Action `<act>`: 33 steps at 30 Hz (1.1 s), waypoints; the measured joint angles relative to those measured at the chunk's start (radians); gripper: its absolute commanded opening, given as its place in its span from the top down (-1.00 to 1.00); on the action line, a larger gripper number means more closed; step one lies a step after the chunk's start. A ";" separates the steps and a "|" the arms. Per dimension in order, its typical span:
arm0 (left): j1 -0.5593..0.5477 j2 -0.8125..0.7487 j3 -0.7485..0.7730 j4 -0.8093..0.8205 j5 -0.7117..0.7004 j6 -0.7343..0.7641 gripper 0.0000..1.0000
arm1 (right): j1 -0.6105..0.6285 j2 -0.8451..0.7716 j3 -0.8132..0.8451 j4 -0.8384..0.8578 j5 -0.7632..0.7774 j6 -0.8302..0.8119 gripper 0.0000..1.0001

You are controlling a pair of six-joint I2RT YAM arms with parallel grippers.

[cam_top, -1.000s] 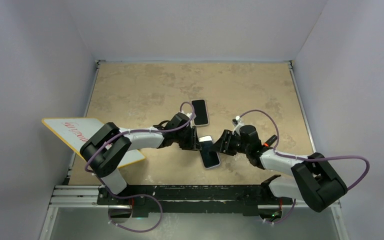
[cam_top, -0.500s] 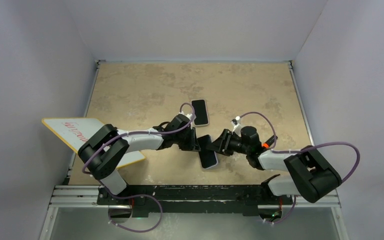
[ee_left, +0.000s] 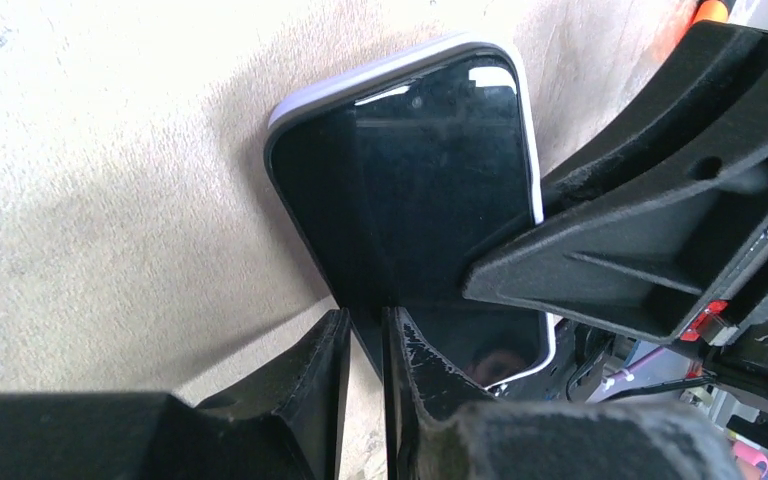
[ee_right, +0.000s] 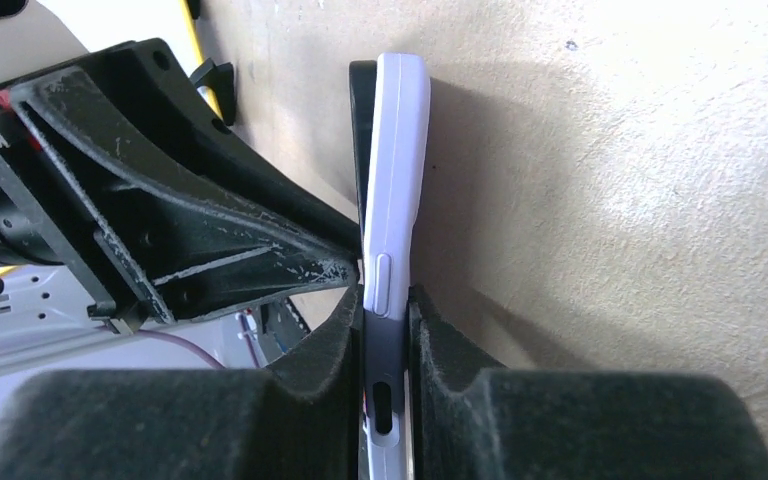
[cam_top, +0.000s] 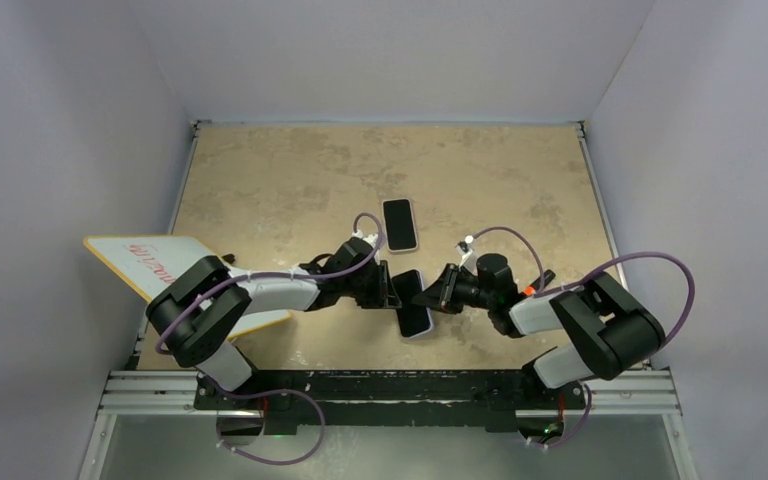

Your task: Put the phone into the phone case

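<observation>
A black phone (ee_left: 410, 200) lies against a pale lavender case (ee_left: 305, 100), both tilted up off the tan table between my two arms (cam_top: 415, 305). My left gripper (ee_left: 365, 325) is shut on the phone's long edge; in the top view it sits just left of the pair (cam_top: 393, 290). My right gripper (ee_right: 390, 305) is shut on the case (ee_right: 395, 180) from the opposite side, with the phone's black edge (ee_right: 360, 120) showing beside it. In the top view the right gripper (cam_top: 432, 292) is just right of the pair. Whether the phone is fully seated in the case I cannot tell.
A second dark-screened, white-rimmed phone-shaped slab (cam_top: 400, 224) lies flat just beyond the grippers. A white board with a yellow edge (cam_top: 150, 262) overhangs the table's left side under the left arm. Grey walls enclose the table (cam_top: 290, 180) on three sides.
My right gripper and the phone-and-case pair have shifted slightly left. The right arm's elbow has swung in to the left. The pale top of the pair no longer shows from above.
</observation>
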 measured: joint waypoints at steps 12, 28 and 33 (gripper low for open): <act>0.025 -0.253 -0.024 -0.022 0.018 0.009 -0.45 | 0.008 -0.088 0.033 -0.060 -0.011 -0.011 1.00; 0.106 -0.591 0.122 -0.183 0.079 0.072 -0.71 | 0.008 -0.503 0.101 0.084 0.014 0.131 1.00; 0.106 -0.620 0.121 -0.129 0.146 0.069 -0.67 | 0.008 -0.519 0.053 0.279 0.011 0.247 1.00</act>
